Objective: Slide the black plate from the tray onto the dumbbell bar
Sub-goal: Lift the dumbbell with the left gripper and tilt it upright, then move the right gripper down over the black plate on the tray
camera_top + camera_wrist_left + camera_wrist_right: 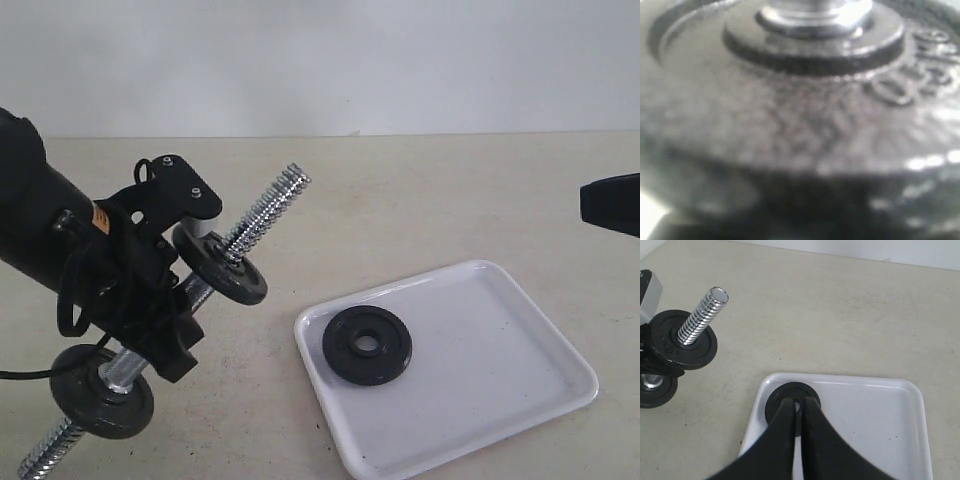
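Plate [367, 344], a matte black iron ring with a raised rim and round hole, lies flat at the left end of the glossy white, round-cornered tray [520, 340]. The right claw [799, 405] has its smooth black fingers pinched together, empty. The left claw [165, 335] is clenched on the tilted chrome bar [265, 212], between two pebbled black discs [220, 265]; the bar's ends are spiral-threaded.

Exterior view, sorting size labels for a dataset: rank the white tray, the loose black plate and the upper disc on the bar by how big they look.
1. white tray, clearly largest.
2. loose black plate and upper disc: they look about alike, and the disc is tilted, so no ranking between them.
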